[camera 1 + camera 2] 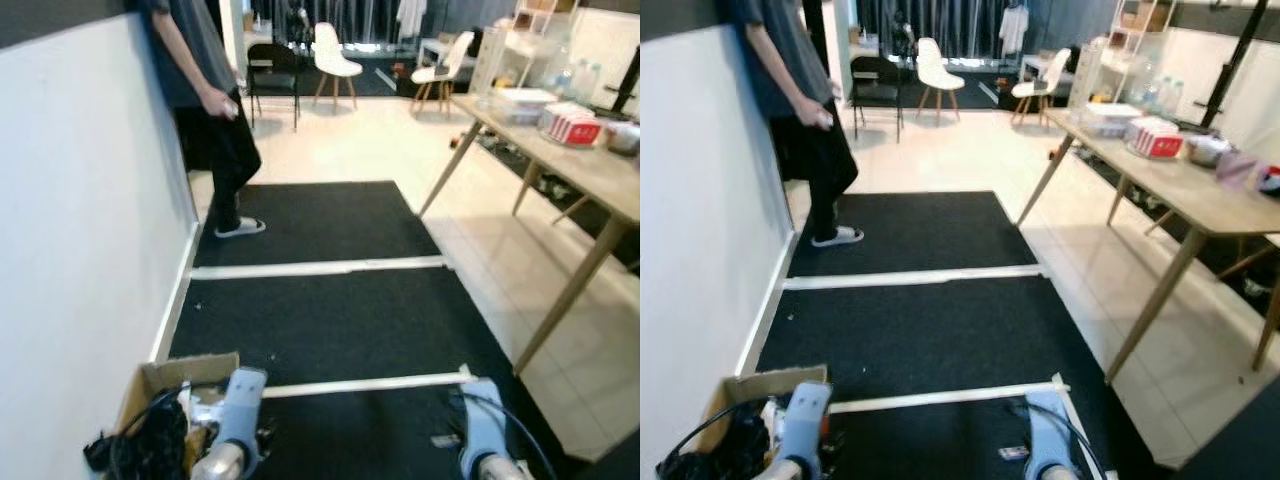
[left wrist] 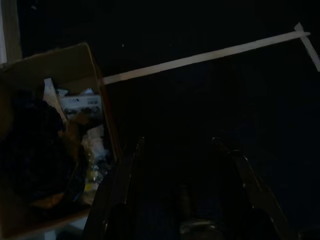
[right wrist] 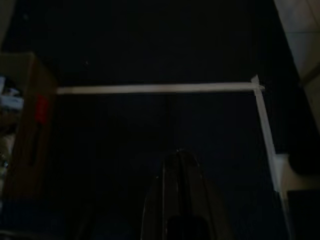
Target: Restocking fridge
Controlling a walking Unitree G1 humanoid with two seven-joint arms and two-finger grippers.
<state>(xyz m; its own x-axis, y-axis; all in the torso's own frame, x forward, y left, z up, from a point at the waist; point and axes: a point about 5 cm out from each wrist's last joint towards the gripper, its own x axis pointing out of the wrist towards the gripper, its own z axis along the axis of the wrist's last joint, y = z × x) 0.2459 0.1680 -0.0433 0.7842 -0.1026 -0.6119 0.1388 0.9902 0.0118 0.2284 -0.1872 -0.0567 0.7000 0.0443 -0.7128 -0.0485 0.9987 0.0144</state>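
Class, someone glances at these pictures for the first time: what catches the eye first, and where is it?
The black mat crossed by white tape lines fills the floor ahead. A person in dark clothes stands by the white wall on the left, and a wooden table with packages runs along the right. An open cardboard box of clutter sits beside the left arm.

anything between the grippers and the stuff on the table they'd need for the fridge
No fridge is in view. Both arms hang low over the black mat, left gripper open, right gripper shut. The wooden table with the red-and-white box stands ahead to the right; bare mat and tile lie between.
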